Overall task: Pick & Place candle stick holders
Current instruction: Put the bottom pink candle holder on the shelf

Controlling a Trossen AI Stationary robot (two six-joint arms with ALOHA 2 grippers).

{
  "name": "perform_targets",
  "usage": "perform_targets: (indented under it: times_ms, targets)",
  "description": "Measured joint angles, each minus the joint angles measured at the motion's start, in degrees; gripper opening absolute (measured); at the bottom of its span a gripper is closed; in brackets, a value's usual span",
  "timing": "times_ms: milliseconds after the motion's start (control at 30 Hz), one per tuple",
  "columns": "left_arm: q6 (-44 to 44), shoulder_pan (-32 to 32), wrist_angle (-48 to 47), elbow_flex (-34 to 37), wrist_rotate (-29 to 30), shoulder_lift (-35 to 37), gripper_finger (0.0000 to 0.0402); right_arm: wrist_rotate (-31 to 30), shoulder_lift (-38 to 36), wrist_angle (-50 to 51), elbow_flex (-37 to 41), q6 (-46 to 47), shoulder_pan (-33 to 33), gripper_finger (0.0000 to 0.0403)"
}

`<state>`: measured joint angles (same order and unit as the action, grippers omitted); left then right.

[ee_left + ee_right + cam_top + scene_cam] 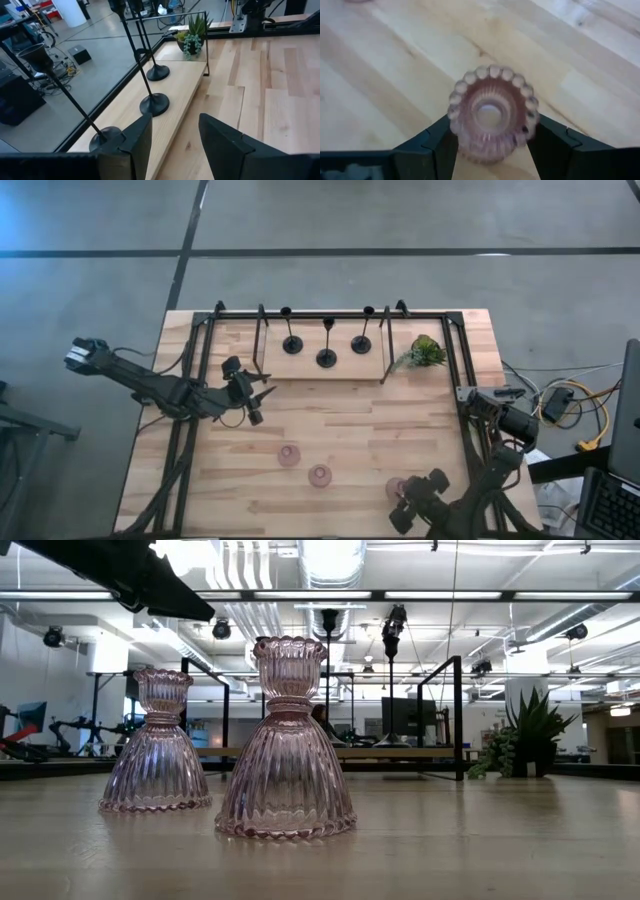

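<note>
Most open stretch is the middle of the counter (350, 415), bare wood between the raised back ledge and the pink holders near the front. The three black holders (326, 340) crowd that back ledge, boxed in by the black rack frame (325, 314), with a plant (425, 352) at its right end. Up front, two pink holders (304, 465) stand apart with a gap between them. The third pink holder (492, 112) fills the space between the right claw (492, 145) fingers.
</note>
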<state>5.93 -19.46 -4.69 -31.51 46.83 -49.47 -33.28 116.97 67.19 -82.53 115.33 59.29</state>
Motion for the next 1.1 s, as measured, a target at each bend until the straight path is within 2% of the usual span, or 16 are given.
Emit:
perform_targets:
  times_ms: [300, 400, 567, 767, 933, 1100]
  targets:
    - [0.0, 0.0, -0.1, 0.0, 0.0, 0.0, 0.0167, -0.2, 0.0, -0.1, 2.3, 2.3, -3.1, 0.0200]
    - [0.0, 0.0, -0.1, 0.0, 0.0, 0.0, 0.0167, -0.6, -0.1, -0.1, 2.6, 2.4, -3.6, 0.0179]
    - [0.1, 0.0, -0.1, 0.0, 0.0, 0.0, 0.0167, -3.2, -0.1, 0.1, 2.7, 2.1, -4.1, 0.0122]
    - [0.2, 0.0, -0.2, 0.0, 0.0, 0.0, 0.0167, -7.5, 0.0, 0.0, 2.7, 1.3, -5.4, 0.0123]
    - [0.3, 0.0, -0.1, 0.0, 0.0, 0.0, 0.0167, -8.0, -1.6, 0.1, 2.8, -6.2, -10.2, 0.0123]
    - [0.3, 0.0, -0.1, 0.0, 0.0, 0.0, 0.0167, -9.1, -7.0, 0.1, 3.3, -19.1, -17.4, 0.0123]
